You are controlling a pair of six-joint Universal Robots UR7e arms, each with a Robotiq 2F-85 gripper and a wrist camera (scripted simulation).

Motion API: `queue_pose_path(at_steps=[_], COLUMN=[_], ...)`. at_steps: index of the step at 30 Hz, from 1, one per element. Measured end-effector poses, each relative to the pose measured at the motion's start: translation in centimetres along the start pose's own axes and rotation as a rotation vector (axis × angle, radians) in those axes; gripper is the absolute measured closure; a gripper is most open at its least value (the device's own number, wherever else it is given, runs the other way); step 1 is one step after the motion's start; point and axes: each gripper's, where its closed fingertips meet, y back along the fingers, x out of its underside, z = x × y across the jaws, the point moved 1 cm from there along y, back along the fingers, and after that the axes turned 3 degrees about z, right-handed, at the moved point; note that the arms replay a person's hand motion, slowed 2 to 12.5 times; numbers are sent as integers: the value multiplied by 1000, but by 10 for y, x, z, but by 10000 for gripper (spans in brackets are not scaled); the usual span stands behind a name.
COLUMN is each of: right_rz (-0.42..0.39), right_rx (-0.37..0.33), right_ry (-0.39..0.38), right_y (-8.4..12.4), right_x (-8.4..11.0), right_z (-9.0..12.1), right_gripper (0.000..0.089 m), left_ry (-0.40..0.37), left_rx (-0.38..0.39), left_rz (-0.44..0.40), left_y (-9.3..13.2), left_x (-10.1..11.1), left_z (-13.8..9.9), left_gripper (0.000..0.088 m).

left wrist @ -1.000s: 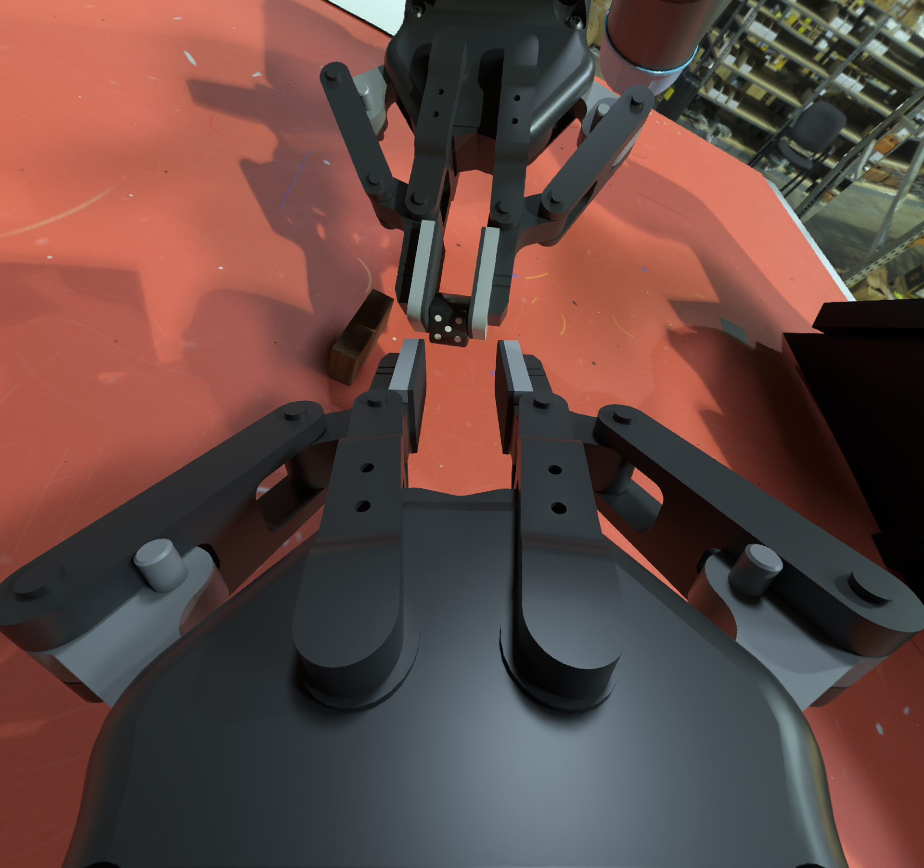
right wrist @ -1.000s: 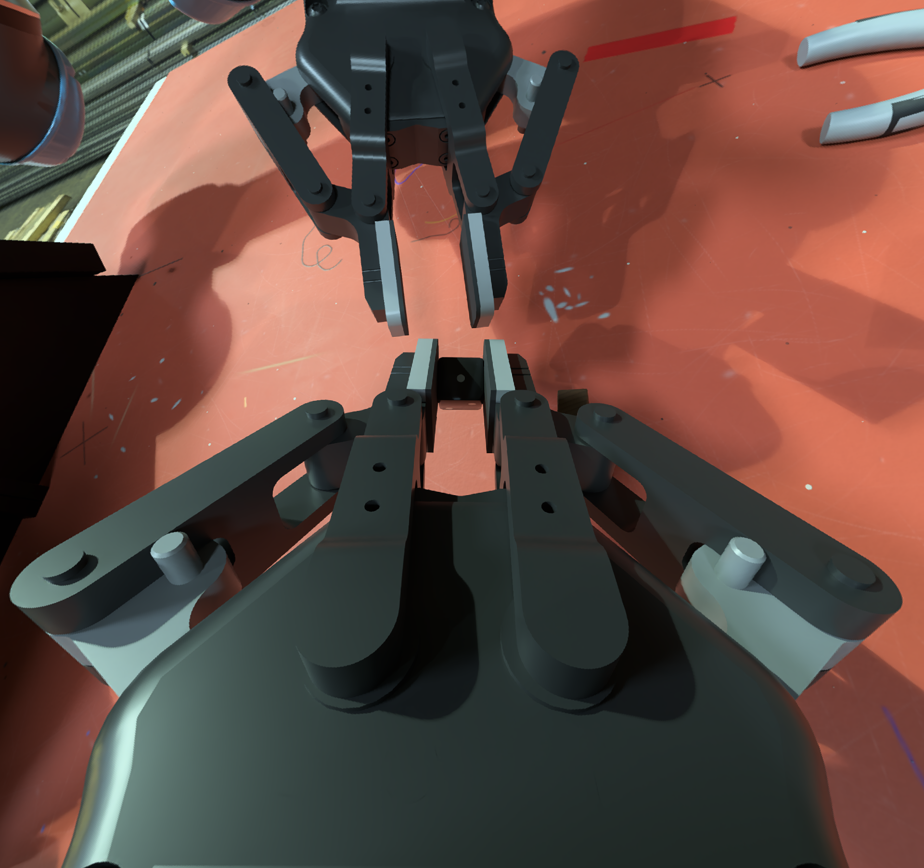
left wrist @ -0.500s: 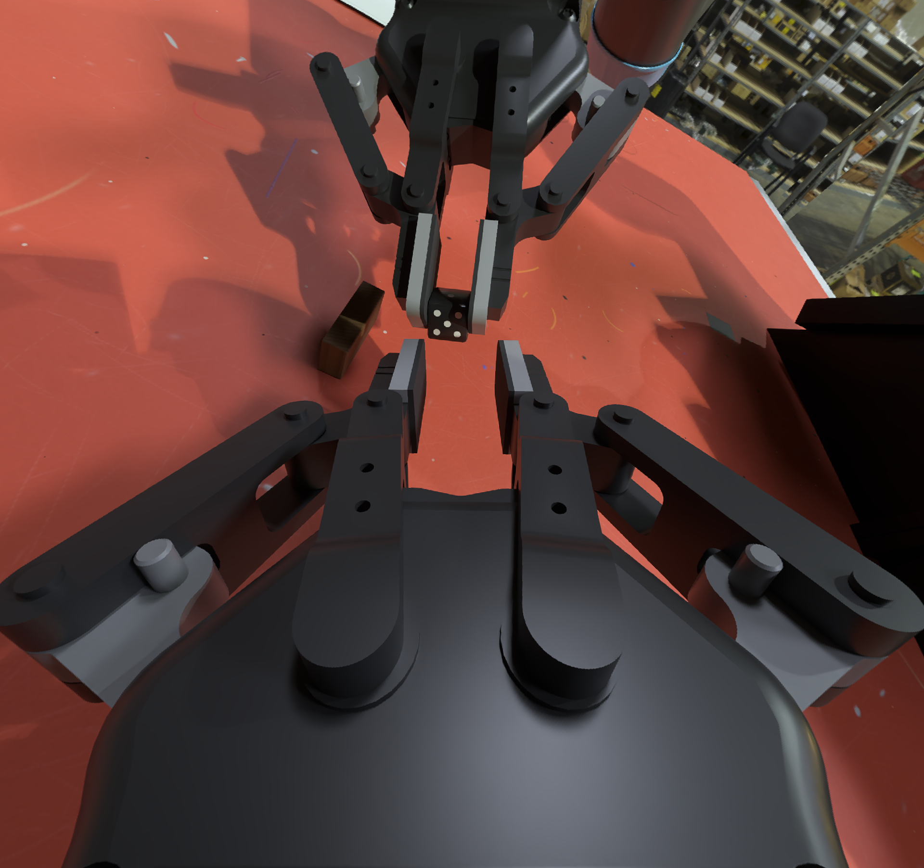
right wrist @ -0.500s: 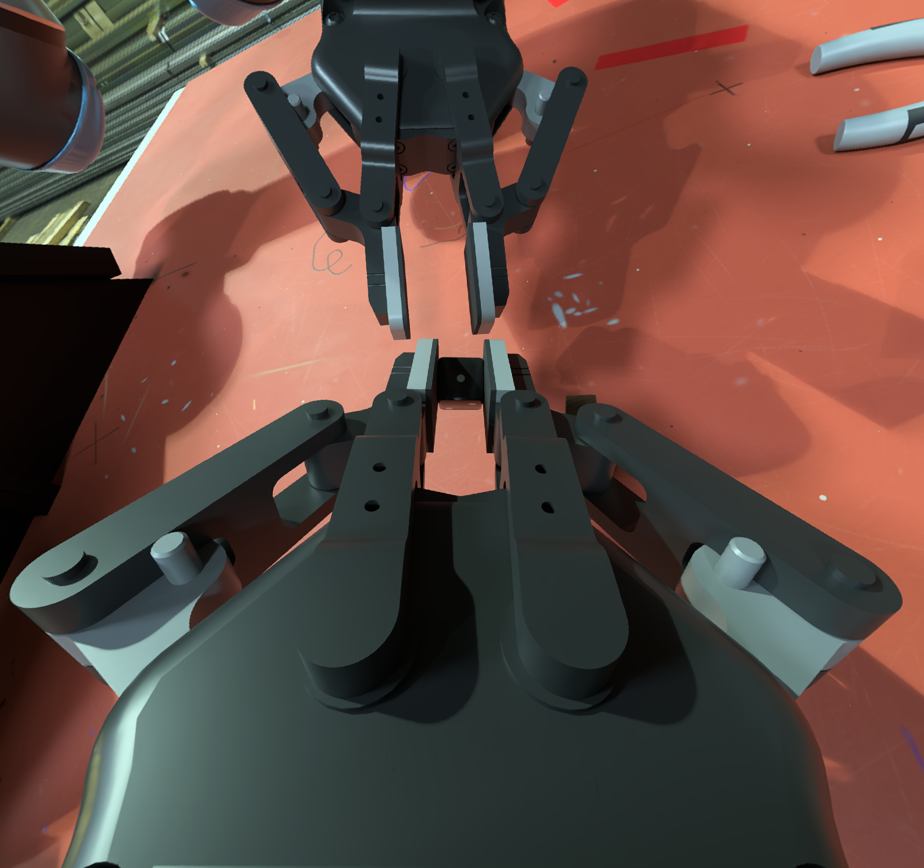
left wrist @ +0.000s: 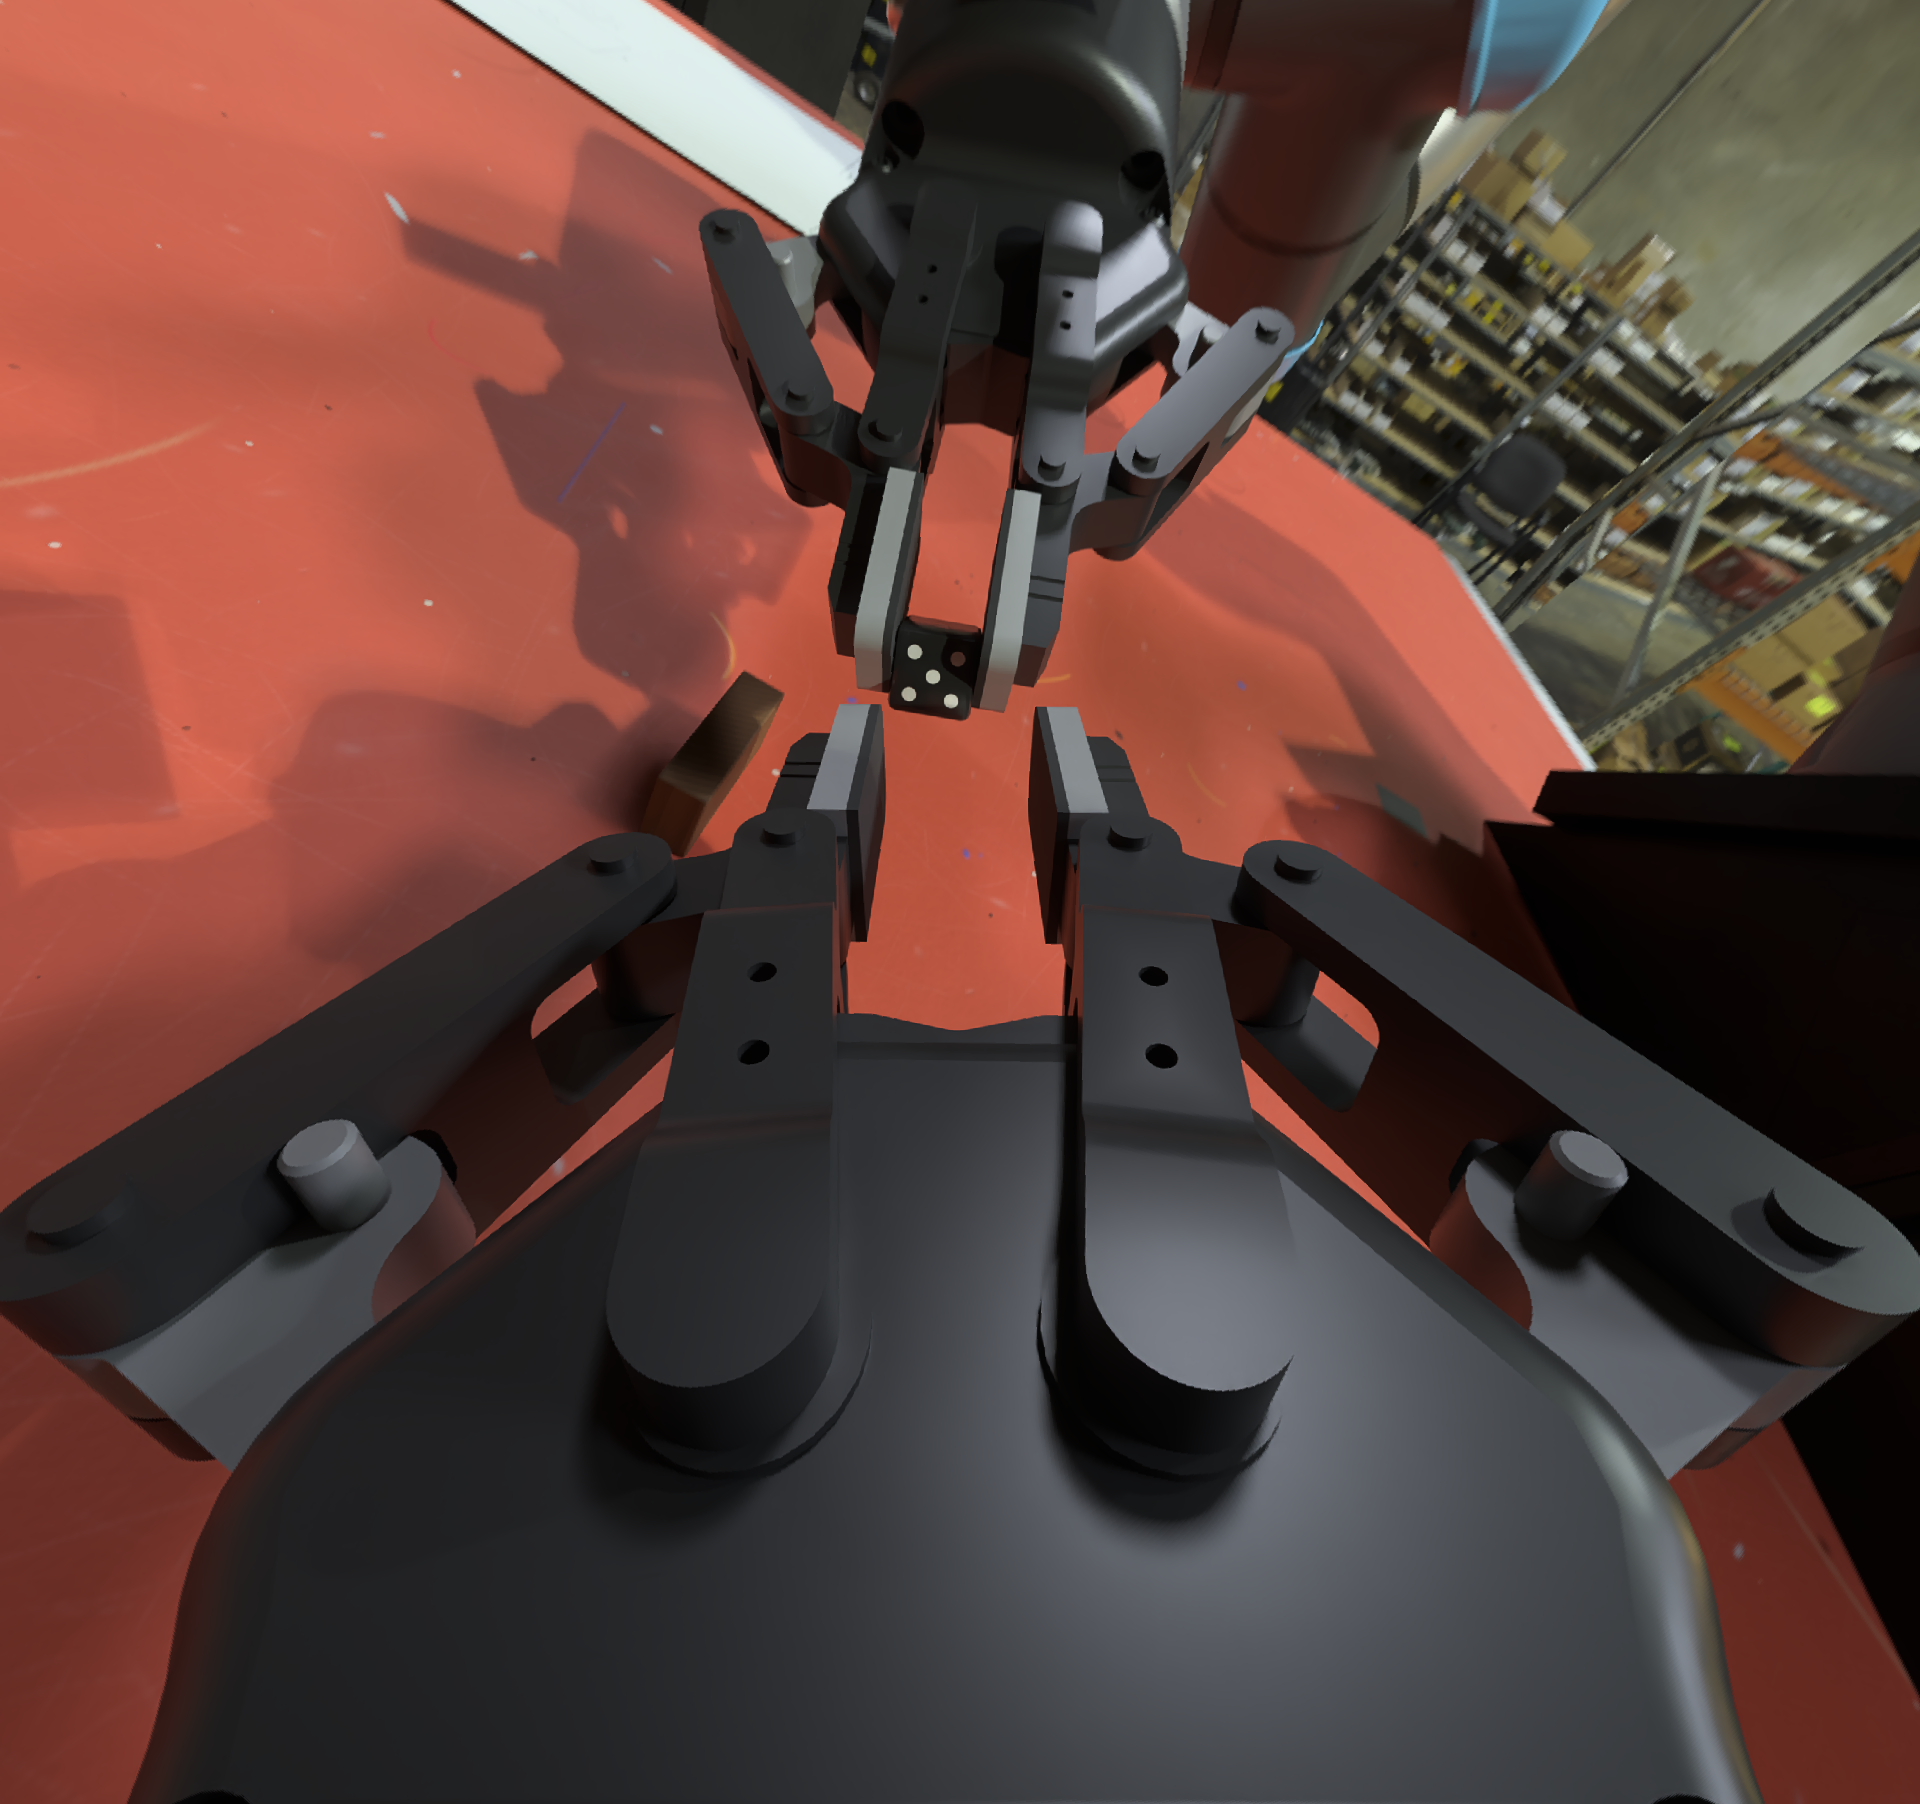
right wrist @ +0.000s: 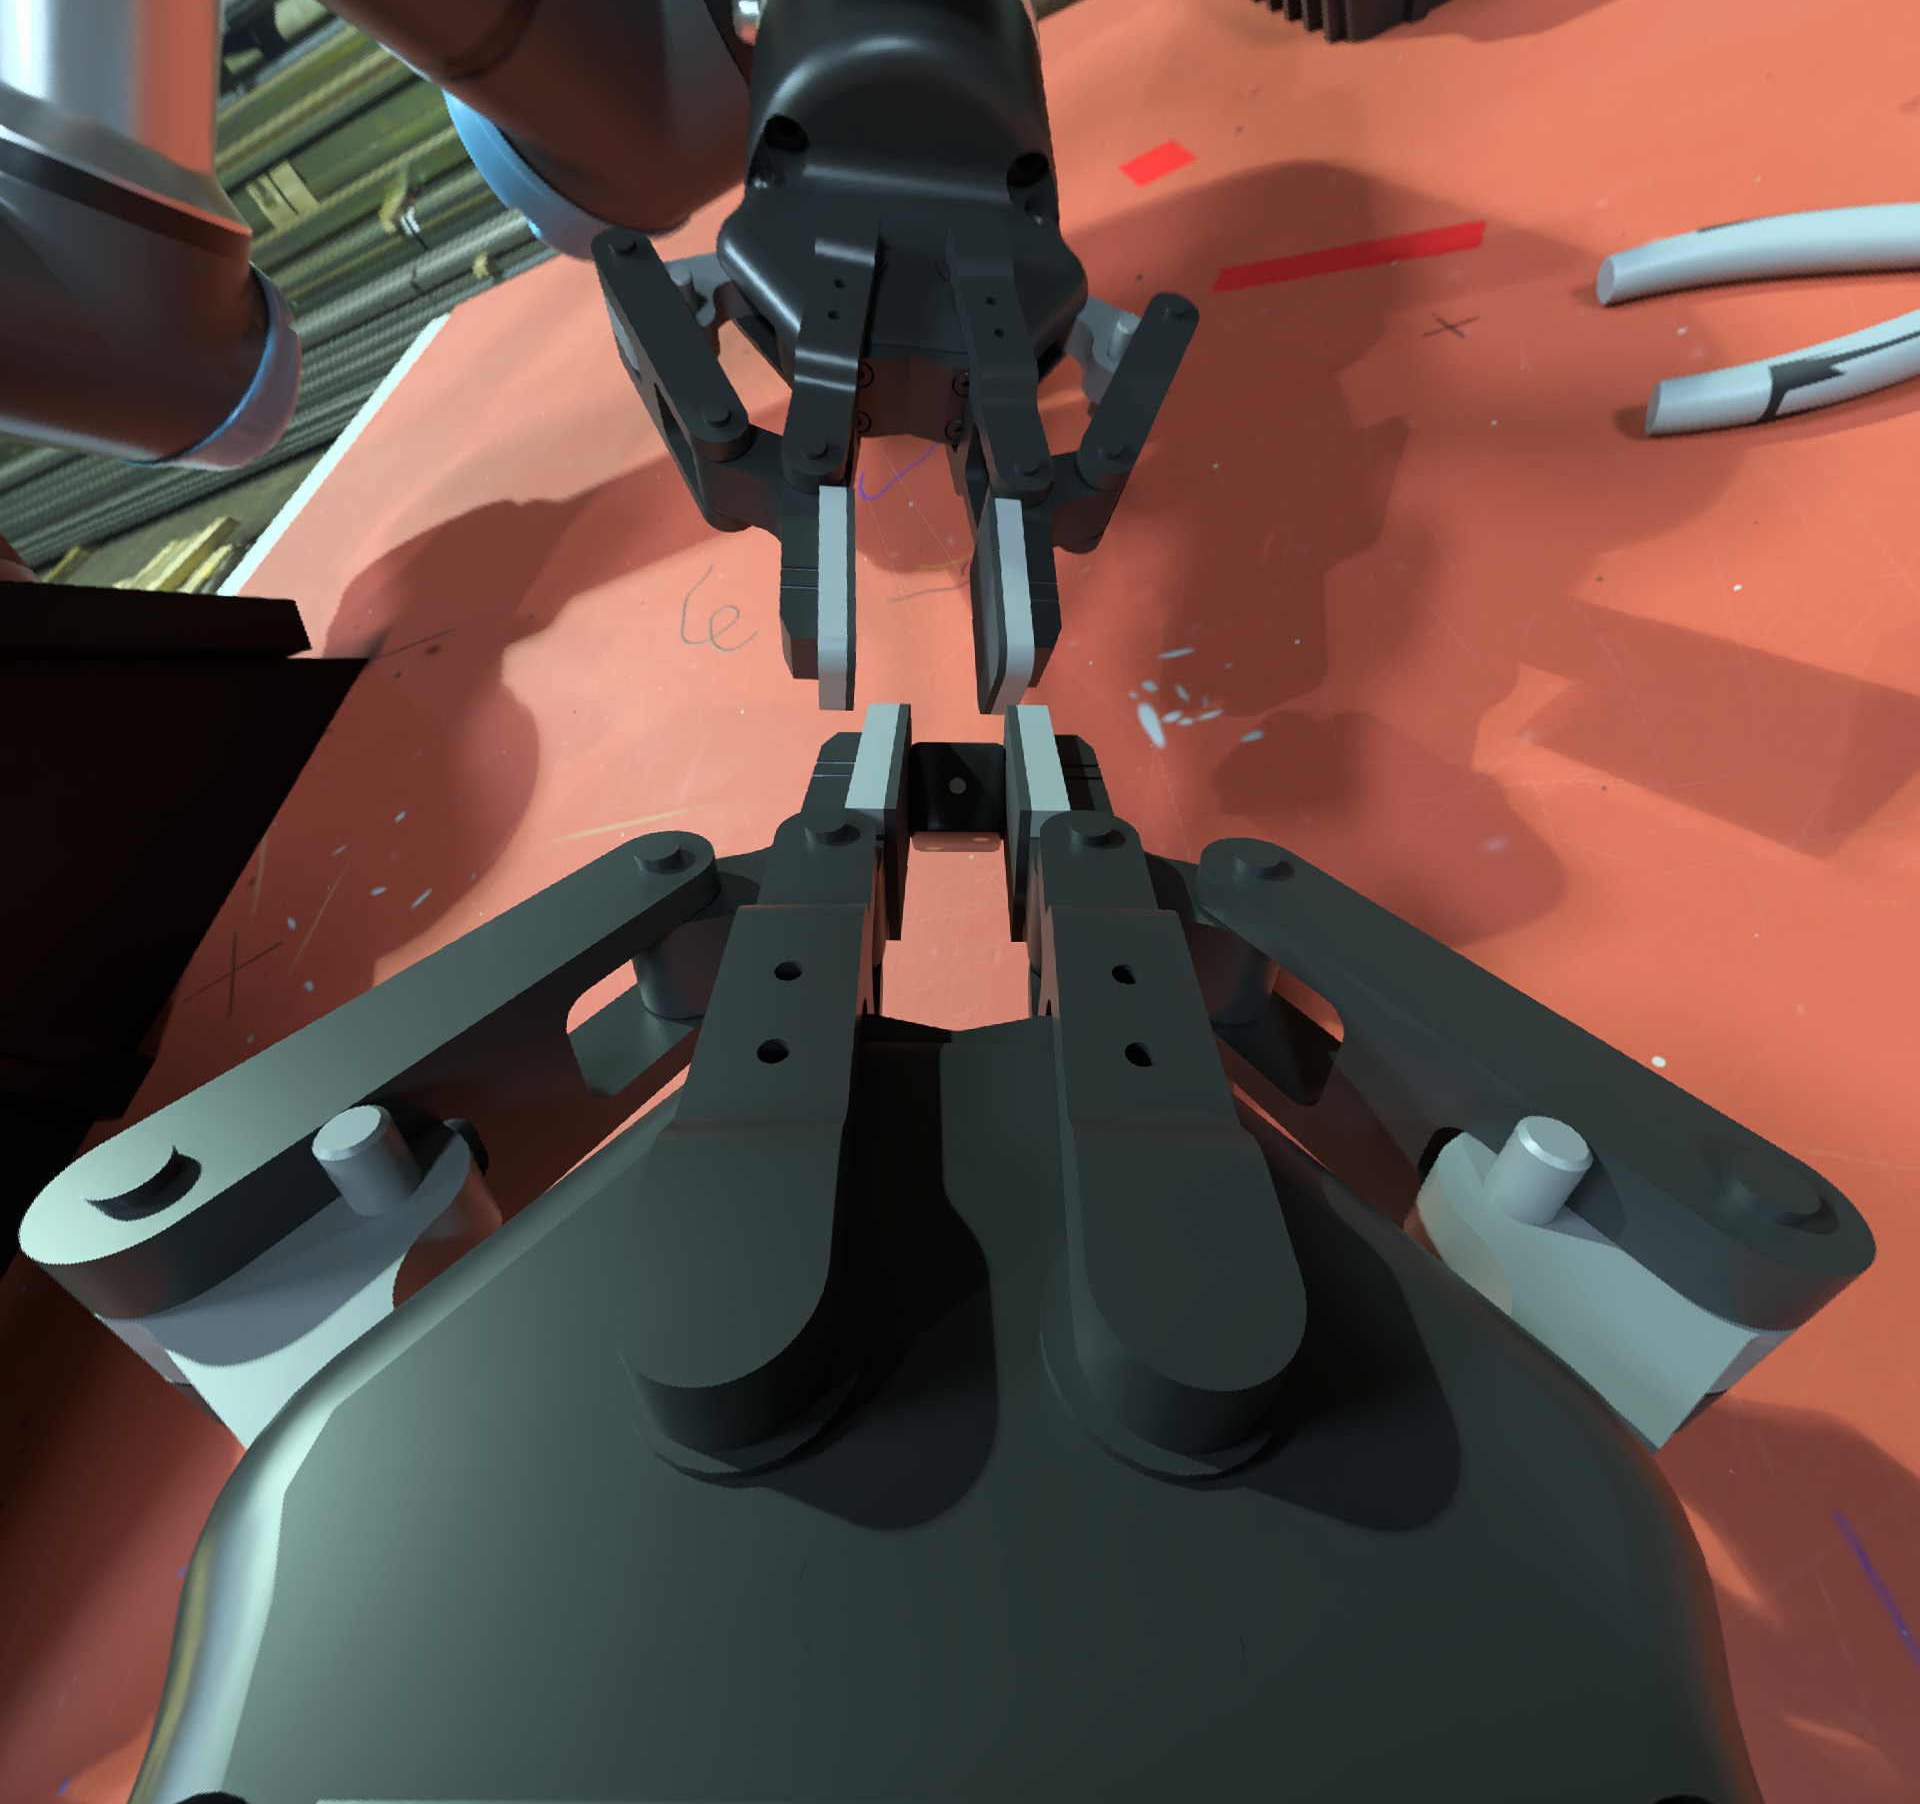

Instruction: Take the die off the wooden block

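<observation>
Right gripper (right wrist: 956,767) clamps a black die (left wrist: 933,679) with white dots above the red table (left wrist: 312,404); wooden block (left wrist: 715,762) lies apart. Left gripper (left wrist: 956,767) hangs parted, empty. A pencil scribble marks the table

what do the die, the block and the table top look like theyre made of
The die: probably hard plastic, glossy black with white pips, held in the right end effector.
The wooden block: wood by its brown, grain-like streaks, with a dull finish; it lies on the table.
The table top: a matte red-orange mat or painted sheet, judging by its scuffs, scratches and paint flecks; which one is unclear.
</observation>
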Motion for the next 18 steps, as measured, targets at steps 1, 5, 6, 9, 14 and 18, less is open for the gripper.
queue_pose_path(at_steps=[1, 5, 6, 9, 14, 18], right_rz=[-13, -56, -65, -88, -124, -147], right_rx=[-2, -7, -8, -13, -21, -25], right_ry=[0, 3, 3, 1, -3, -10], right_y=[1, 5, 6, 8, 10, 11], right_x=[-2, -9, -10, -13, -18, -23], right_z=[0, 1, 2, 2, 4, 4], right_gripper=[735, 735, 735, 735, 735, 735], left_ry=[9, 36, 39, 43, 39, 43], left_rx=[7, 28, 32, 37, 38, 39], left_rz=[-16, -73, -84, -109, -142, -172], left_y=[0, 3, 3, 4, 6, 8], left_x=[-2, -11, -13, -17, -21, -26], left_z=[-1, -3, -4, -5, -7, -8], left_gripper=[627, 630, 630, 631, 630, 627])
